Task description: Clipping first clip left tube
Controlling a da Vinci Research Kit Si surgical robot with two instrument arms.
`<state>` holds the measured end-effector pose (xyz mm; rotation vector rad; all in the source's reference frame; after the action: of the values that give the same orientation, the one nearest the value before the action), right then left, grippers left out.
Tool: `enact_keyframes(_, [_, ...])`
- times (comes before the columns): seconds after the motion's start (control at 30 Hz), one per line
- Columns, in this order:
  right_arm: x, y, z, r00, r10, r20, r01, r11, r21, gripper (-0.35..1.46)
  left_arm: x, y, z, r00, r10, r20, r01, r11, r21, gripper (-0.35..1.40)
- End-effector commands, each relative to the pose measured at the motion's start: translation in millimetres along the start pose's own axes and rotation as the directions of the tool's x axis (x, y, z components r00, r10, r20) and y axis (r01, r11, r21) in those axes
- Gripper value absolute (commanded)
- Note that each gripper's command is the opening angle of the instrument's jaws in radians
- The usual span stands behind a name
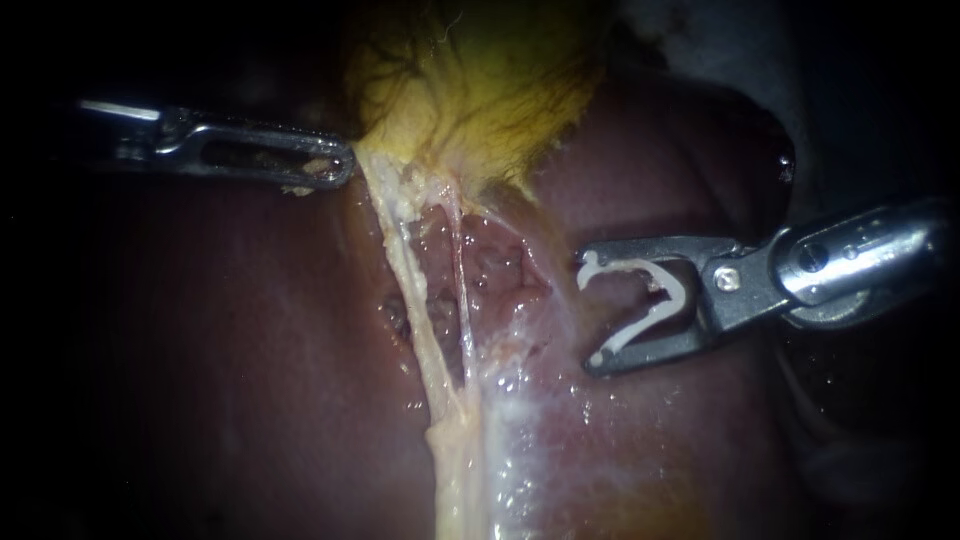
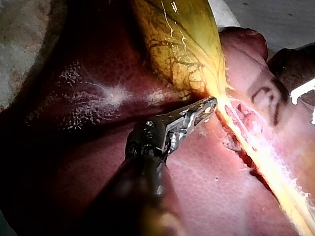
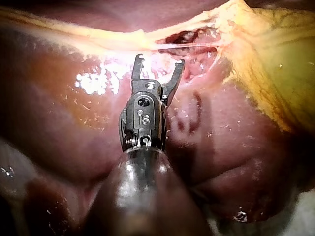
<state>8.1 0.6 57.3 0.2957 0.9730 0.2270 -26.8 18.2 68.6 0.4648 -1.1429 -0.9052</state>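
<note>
Left wrist view, clip [image 2: 302, 91] cut off

A pale grey surface [image 2: 275, 19] carries everything and shows only in slivers past the liver's edges. The liver [image 2: 206, 187], dark red and wet, lies directly on it and fills nearly all of each view. Past the liver's opposite edge the surface looks pale and mottled [image 2: 19, 39]. What it is made of cannot be told.
</note>
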Motion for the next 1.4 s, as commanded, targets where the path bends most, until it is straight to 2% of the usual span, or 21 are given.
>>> enact_keyframes(0.03, [0.0, 0.0, 0.0, 1.000, 0.000, 0.000, 0.000, 1.000, 0.000, 0.57, 0.0, 0.0, 0.0, 1.0000, 0.000, 0.000, 0.000, 1.000, 0.000, -0.35])
enact_keyframes(0.2, [0.2, 0.0, 0.0, 1.000, 0.018, 0.000, -0.018, 1.000, -0.003, 0.58, 0.2, 0.0, -0.1, 1.0000, 0.001, 0.000, -0.001, 1.000, 0.001, -0.35])
enact_keyframes(0.4, [0.4, -0.1, 0.4, 0.996, 0.074, -0.043, -0.072, 0.997, 0.038, 0.60, 0.2, 0.0, -0.2, 1.0000, 0.001, 0.000, -0.001, 1.000, 0.001, -0.35])
enact_keyframes(0.53, [0.8, -0.2, 1.0, 0.986, 0.145, -0.081, -0.138, 0.987, 0.086, 0.60, 0.1, 0.0, -0.2, 1.0000, 0.001, -0.001, -0.001, 1.000, 0.002, -0.35])
enact_keyframes(0.73, [0.7, -0.4, 2.2, 0.974, 0.206, -0.092, -0.190, 0.970, 0.152, 0.60, 0.1, 0.0, -0.2, 1.0000, 0.001, 0.000, -0.001, 1.000, 0.002, -0.35])
enact_keyframes(1.1, [-1.4, -0.7, 7.5, 0.951, 0.297, -0.091, -0.266, 0.930, 0.254, 0.60, 0.1, 0.0, -0.2, 1.0000, 0.001, 0.000, -0.001, 1.000, 0.001, -0.35])
enact_keyframes(1.4, [-3.5, -0.6, 11.6, 0.942, 0.325, -0.078, -0.293, 0.915, 0.276, 0.60, 0.1, -0.1, -0.2, 1.0000, 0.001, 0.000, -0.001, 1.000, 0.001, -0.35])
